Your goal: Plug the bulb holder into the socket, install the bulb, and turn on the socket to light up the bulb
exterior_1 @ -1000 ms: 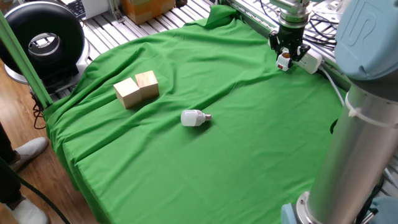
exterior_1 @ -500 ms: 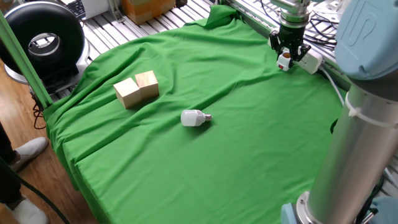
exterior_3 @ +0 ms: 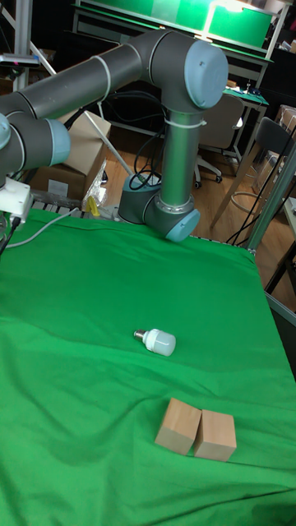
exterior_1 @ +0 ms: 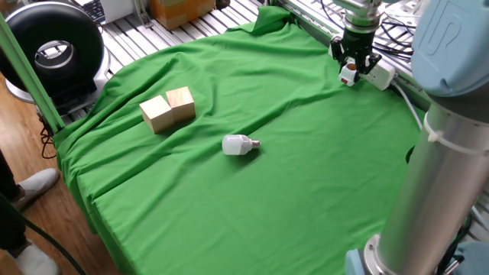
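Green cloth (exterior_1: 306, 191) drapes the table; at one o'clock the gripper (exterior_1: 351, 70) seemingly pinches the bulb holder (exterior_1: 349, 76) over the socket (exterior_1: 380, 74).

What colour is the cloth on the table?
Bright green cloth, plain, clearest in the fixed view.

In both views the table is brightly lit from overhead, with soft, diffuse light and no harsh glare on the cloth. The green cloth (exterior_1: 306, 176) shows gentle shading along its folds and wrinkles. The bulb (exterior_1: 237, 144) and the wooden blocks (exterior_1: 168, 109) cast only faint, short shadows. In the tall fixed view a bright lit panel (exterior_3: 238, 18) at the top is nearly overexposed. The near arm column (exterior_1: 435, 153) in the fixed view looks slightly soft. Both pictures are modest in resolution, so small details blur.
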{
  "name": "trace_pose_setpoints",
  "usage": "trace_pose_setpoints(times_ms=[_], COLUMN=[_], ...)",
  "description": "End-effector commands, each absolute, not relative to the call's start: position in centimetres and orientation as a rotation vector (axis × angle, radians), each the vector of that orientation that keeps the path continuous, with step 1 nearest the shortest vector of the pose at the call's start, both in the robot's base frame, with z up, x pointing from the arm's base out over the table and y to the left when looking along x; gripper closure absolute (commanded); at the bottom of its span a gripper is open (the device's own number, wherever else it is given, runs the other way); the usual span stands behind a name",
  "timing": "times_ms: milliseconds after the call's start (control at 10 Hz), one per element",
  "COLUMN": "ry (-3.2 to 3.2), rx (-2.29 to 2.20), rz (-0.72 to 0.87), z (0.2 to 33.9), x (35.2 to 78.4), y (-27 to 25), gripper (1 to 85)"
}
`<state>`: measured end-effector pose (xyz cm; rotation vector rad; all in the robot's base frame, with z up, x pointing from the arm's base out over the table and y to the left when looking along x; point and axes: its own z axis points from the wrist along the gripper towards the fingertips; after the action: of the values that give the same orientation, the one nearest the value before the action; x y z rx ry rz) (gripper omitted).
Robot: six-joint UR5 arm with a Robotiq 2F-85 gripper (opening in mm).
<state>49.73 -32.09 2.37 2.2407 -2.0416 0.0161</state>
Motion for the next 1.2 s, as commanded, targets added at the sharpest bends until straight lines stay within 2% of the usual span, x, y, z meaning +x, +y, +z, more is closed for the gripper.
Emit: trace_pose_setpoints(times_ms=[0, 500, 700, 800, 900, 1000, 1100], ry=[-2.048, -1.976, -1.970, -2.029, -2.134, -2.139, -2.094], rx=[2.231, 2.174, 2.029, 1.933, 1.996, 2.102, 2.138], rz=[0.047, 0.141, 0.380, 0.453, 0.256, 0.066, 0.095], z=[2.4, 2.8, 6.0, 7.5, 5.6, 3.7, 4.0], x=[50.2, 50.4, 50.7, 50.3, 50.6, 50.9, 51.4], y=[-33.0, -35.1, -32.7, -28.9, -25.3, -26.2, -28.6], gripper=[84.7, 84.7, 84.7, 84.7, 84.7, 84.7, 84.7])
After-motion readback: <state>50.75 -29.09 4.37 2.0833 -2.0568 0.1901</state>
